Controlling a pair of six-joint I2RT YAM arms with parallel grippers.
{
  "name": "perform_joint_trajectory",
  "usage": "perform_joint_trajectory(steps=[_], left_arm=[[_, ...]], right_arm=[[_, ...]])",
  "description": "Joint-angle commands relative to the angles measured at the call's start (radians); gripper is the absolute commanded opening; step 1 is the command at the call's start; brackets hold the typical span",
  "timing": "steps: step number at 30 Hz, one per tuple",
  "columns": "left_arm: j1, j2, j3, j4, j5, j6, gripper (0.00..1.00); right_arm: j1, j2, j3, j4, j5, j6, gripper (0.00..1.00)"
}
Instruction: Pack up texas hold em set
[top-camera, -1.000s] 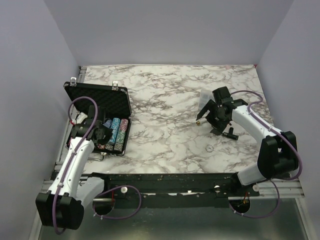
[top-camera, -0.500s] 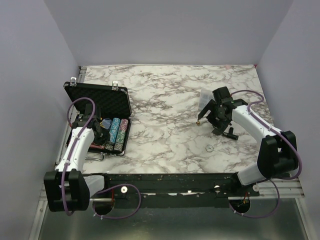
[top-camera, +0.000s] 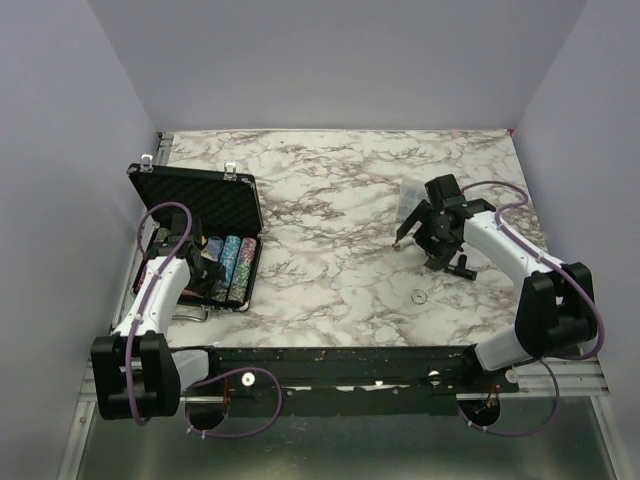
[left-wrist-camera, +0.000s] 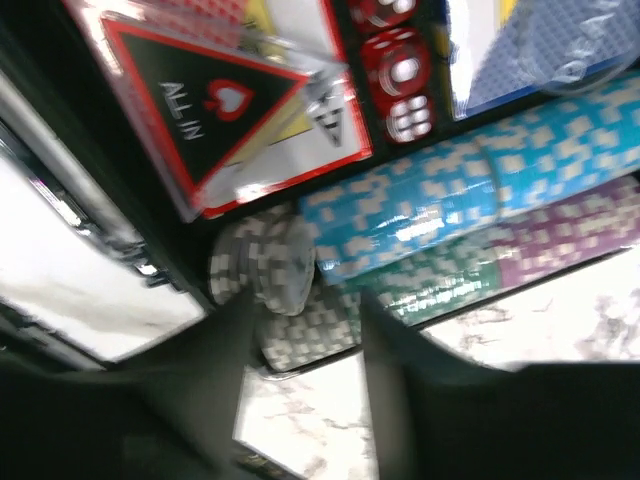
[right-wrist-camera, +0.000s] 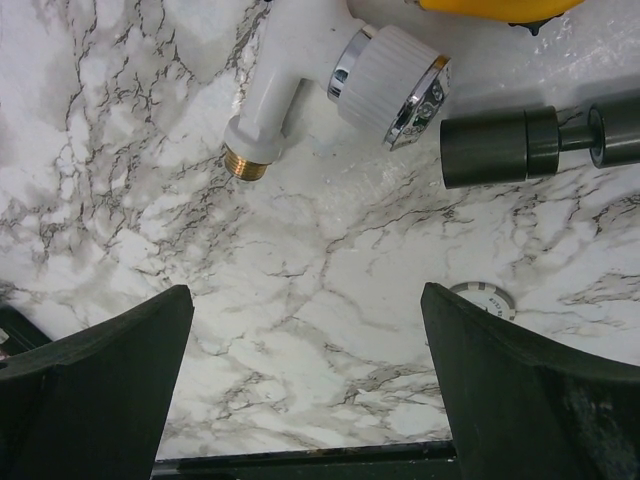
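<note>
The black case (top-camera: 205, 195) lies open at the left edge of the surface (top-camera: 330, 190), with rows of teal, purple and grey chips (left-wrist-camera: 430, 200) inside. The left claw (left-wrist-camera: 305, 320) hovers over them, narrowly parted. The right claw (right-wrist-camera: 305, 300) is spread wide near a loose white chip (right-wrist-camera: 485, 297).

Non-set items, all by the right jaws: a white plastic fitting (right-wrist-camera: 320, 80) with a brass threaded end (right-wrist-camera: 245, 163) and a chrome-edged ribbed collar (right-wrist-camera: 400, 85) lies flat on the marble bench (right-wrist-camera: 300, 290), just ahead of the gap between the jaws. A dark cylindrical handle (right-wrist-camera: 495, 148) lies just beside the collar, ahead of the jaw on the wrist view's right; can't tell if they touch. A yellow object (right-wrist-camera: 500, 6) sits beyond both, mostly cut off by the frame edge, and grey walls (top-camera: 330, 60) close the bench on three sides.
</note>
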Motion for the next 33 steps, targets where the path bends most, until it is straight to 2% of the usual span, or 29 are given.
perform_joint_trajectory(steps=[1,5,8,12,17,20,23,25,28,33], left_arm=[[0.007,-0.038,-0.002,0.013,0.023,0.019,0.6],[0.007,-0.104,0.021,-0.021,-0.002,0.032,0.69],[0.007,-0.157,0.041,-0.035,-0.008,0.054,0.72],[-0.024,-0.234,0.044,0.045,0.057,0.119,0.74],[-0.22,-0.289,0.047,0.226,0.165,0.236,0.86],[-0.338,-0.295,-0.001,0.434,0.281,0.274,0.91],[-0.418,-0.244,-0.034,0.629,0.411,0.28,0.97],[-0.468,-0.16,-0.002,0.688,0.467,0.298,0.97],[-0.537,-0.022,0.114,0.689,0.551,0.362,0.98],[-0.643,0.167,0.307,0.616,0.642,0.47,0.98]], right_arm=[[0.002,-0.037,-0.016,-0.015,0.037,-0.004,0.98],[0.001,-0.041,-0.026,-0.017,0.034,-0.006,0.98],[0.002,-0.043,-0.038,-0.028,0.036,-0.01,0.98],[0.002,-0.052,-0.068,-0.049,0.034,-0.003,0.98],[0.002,-0.059,-0.116,-0.065,-0.026,0.047,0.95],[0.001,-0.054,-0.142,-0.068,-0.075,0.079,0.89],[0.002,-0.043,-0.178,-0.08,-0.097,0.134,0.84],[0.001,-0.041,-0.201,-0.092,-0.077,0.169,0.8],[0.002,-0.04,-0.228,-0.114,-0.046,0.224,0.74],[0.003,-0.031,-0.244,-0.147,-0.033,0.277,0.72]])
